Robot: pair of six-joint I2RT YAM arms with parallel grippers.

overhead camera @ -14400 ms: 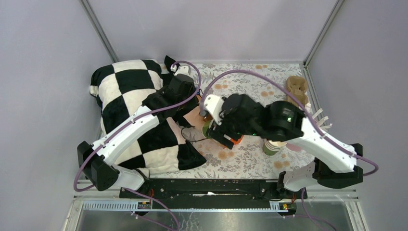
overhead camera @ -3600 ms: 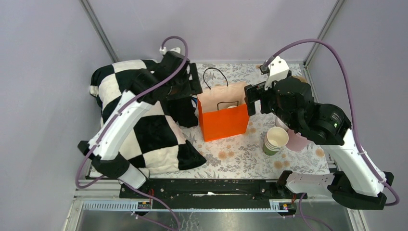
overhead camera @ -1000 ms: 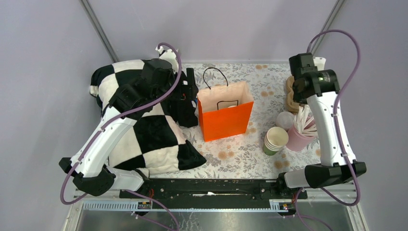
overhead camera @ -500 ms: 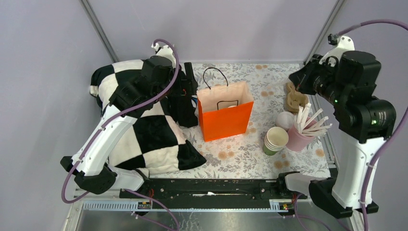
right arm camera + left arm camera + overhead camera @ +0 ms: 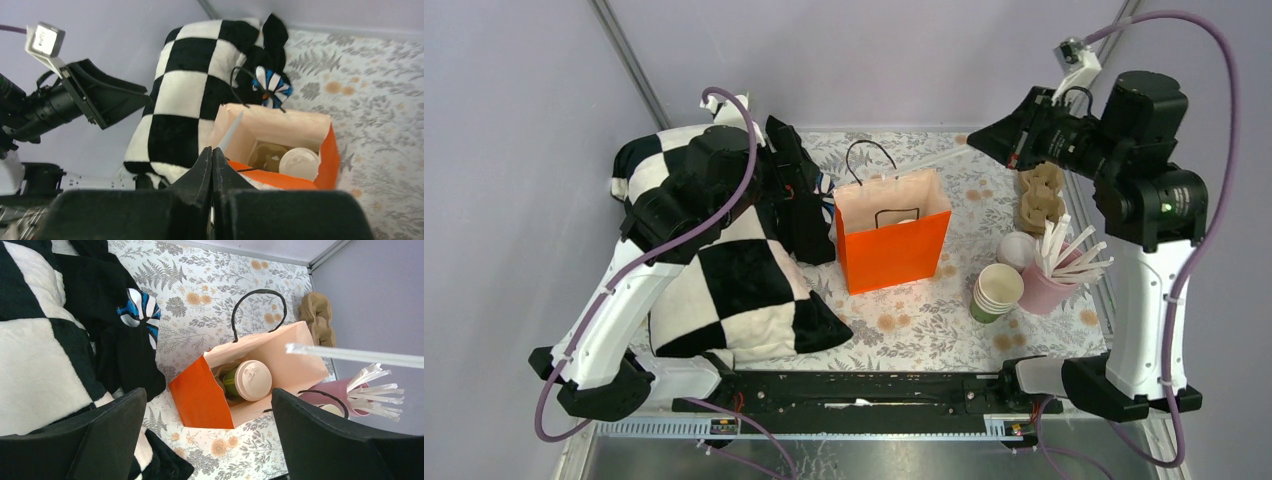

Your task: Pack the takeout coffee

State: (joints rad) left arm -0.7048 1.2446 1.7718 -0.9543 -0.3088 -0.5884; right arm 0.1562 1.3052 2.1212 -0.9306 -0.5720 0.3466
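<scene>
The takeout coffee (image 5: 252, 381), a green cup with a white lid, stands inside the open orange paper bag (image 5: 892, 252); its lid (image 5: 298, 163) also shows in the right wrist view. My right gripper (image 5: 980, 141) hovers high, to the right of and behind the bag, shut on a thin white stick (image 5: 944, 157) that points toward the bag's mouth. The same stick (image 5: 230, 133) juts from my right gripper (image 5: 212, 150). My left gripper (image 5: 799, 190) hangs open left of the bag, over the cushion. In its own view my left gripper (image 5: 208, 392) holds nothing.
A black-and-white checkered cushion (image 5: 714, 280) fills the left side. Right of the bag stand a stack of lidless green cups (image 5: 997, 290), a pink cup of white sticks (image 5: 1049, 285), a loose white lid (image 5: 1016, 247) and a brown cup carrier (image 5: 1039, 195).
My right arm has lifted from beside the pink cup and swung left toward the bag, carrying a white stick. My left arm has drawn back slightly from the bag, now open.
</scene>
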